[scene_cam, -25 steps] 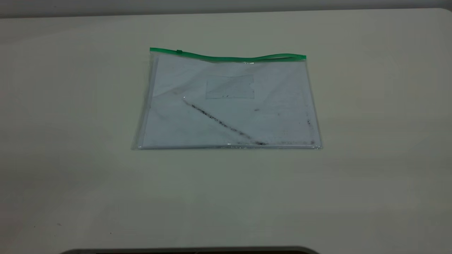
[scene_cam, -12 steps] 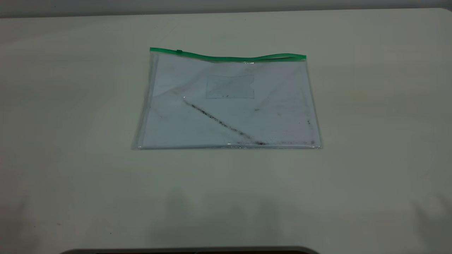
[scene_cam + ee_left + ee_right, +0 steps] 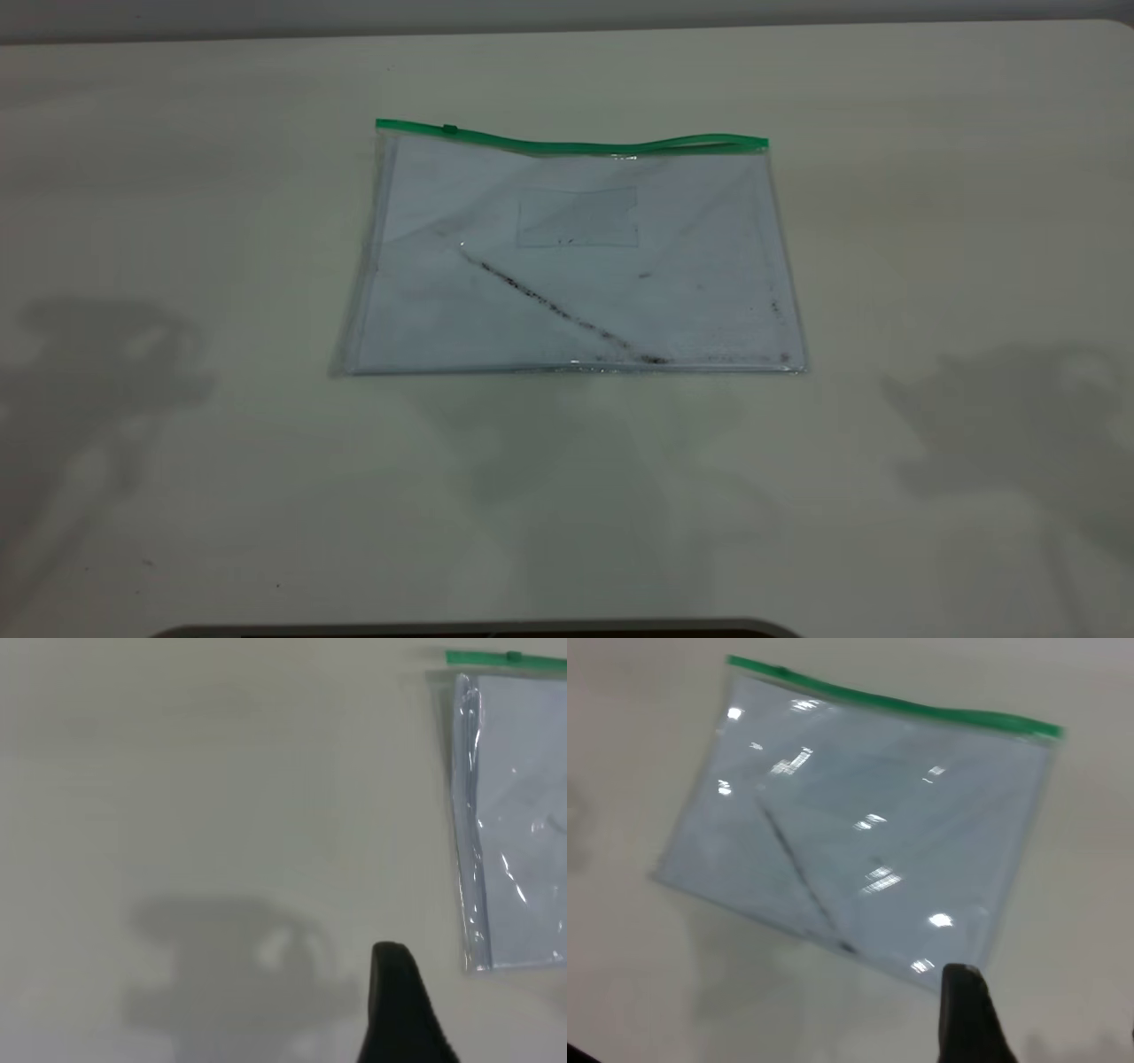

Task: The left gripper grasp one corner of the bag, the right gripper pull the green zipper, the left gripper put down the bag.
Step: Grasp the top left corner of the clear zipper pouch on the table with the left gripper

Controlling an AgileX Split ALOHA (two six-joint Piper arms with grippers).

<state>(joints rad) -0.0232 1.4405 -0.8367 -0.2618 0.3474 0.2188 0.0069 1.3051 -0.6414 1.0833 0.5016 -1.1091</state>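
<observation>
Lying flat near the middle of the table (image 3: 930,221), the bag (image 3: 576,266) can be seen with nothing touching it. Its green strip (image 3: 567,144) runs along the far long edge, and the green zipper (image 3: 450,130) is parked close to the left end of that strip. A white sheet with a dark diagonal streak (image 3: 558,308) is showing through the clear plastic, plus a small clear pocket (image 3: 578,217) just under the strip.

Neither arm is caught by the exterior view, only blurry shadows thrown on the table at both sides and in front of the bag.

From the left wrist view, only one black finger (image 3: 403,1005) of the left gripper (image 3: 403,1010) is visible, held above bare table and apart from the bag's left edge. That claw is open, and nothing is seen gripped by it.

Same deal for the right gripper (image 3: 970,1014): just one dark finger (image 3: 967,1010) is shown, near the bag's near right corner but not seen touching it. How far it's open can't be told.
</observation>
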